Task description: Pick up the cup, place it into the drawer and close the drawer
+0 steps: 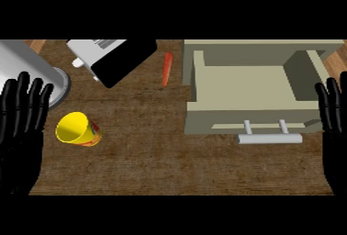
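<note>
A yellow cup (76, 130) with a red and orange outside stands upright on the brown counter at the left, its mouth facing up. The grey-green drawer (244, 87) stands pulled open at the right, nothing inside, with a pale bar handle (270, 137) on its front. My left hand (21, 119) is open at the left edge, fingers up, just left of the cup and apart from it. At the right edge my right hand (333, 114) is open too, fingers up, beside the drawer's right wall.
A silver round pot or canister (30, 64) sits at the back left. A white and black appliance (112, 57) lies behind the cup. An orange carrot-like stick (166, 69) lies between the appliance and the drawer. Bare counter spreads across the front middle.
</note>
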Robot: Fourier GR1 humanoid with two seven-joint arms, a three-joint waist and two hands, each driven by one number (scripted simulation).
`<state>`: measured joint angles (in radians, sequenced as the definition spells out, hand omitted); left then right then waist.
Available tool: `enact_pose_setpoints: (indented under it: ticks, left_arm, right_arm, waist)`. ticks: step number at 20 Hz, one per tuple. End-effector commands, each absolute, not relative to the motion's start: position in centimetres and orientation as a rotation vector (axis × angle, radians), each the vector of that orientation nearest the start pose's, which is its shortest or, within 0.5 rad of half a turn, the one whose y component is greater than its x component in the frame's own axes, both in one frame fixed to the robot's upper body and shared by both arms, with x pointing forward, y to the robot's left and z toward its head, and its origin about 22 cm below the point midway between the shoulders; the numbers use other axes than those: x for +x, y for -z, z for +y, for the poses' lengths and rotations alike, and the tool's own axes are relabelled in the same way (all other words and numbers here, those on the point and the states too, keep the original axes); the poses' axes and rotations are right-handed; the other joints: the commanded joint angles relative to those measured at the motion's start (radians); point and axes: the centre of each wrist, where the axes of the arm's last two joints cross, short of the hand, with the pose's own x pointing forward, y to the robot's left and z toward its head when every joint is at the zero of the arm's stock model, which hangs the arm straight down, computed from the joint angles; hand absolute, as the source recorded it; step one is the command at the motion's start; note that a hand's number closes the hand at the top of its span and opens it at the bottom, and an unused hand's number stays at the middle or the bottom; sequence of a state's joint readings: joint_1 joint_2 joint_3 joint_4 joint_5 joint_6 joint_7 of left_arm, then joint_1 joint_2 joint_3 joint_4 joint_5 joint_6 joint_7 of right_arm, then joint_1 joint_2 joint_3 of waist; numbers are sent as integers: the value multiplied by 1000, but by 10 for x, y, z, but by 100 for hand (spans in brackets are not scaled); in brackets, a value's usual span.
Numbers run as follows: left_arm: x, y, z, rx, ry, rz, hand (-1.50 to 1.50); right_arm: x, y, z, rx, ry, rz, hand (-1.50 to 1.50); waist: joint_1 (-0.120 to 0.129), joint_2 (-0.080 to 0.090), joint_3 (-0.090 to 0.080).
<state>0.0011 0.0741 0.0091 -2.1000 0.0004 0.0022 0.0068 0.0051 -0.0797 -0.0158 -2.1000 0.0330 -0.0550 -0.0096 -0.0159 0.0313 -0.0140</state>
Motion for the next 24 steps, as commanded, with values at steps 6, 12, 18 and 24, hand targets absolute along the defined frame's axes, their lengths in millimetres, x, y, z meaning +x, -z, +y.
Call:
enact_pose_setpoints:
  ticks: [6, 12, 18, 24]
  left_arm:
    - [213, -140, 308, 60, 120, -2113, -150]
    - [235, -88, 301, -26, -217, -1877, -150]
    - [226, -65, 336, 80, -212, -1812, -150]
    - [249, -20, 351, 70, -225, -1740, -150]
  right_arm:
    - [208, -134, -242, -24, -121, -2135, -150]
    - [227, -121, -244, 63, -254, -1944, -150]
    - [245, -114, -251, 82, -225, -1945, -150]
    - [261, -130, -259, 79, -258, -1981, -150]
  waist:
    - [19, -32, 14]
    - [14, -30, 14]
    - [19, -31, 14]
    - [14, -30, 14]
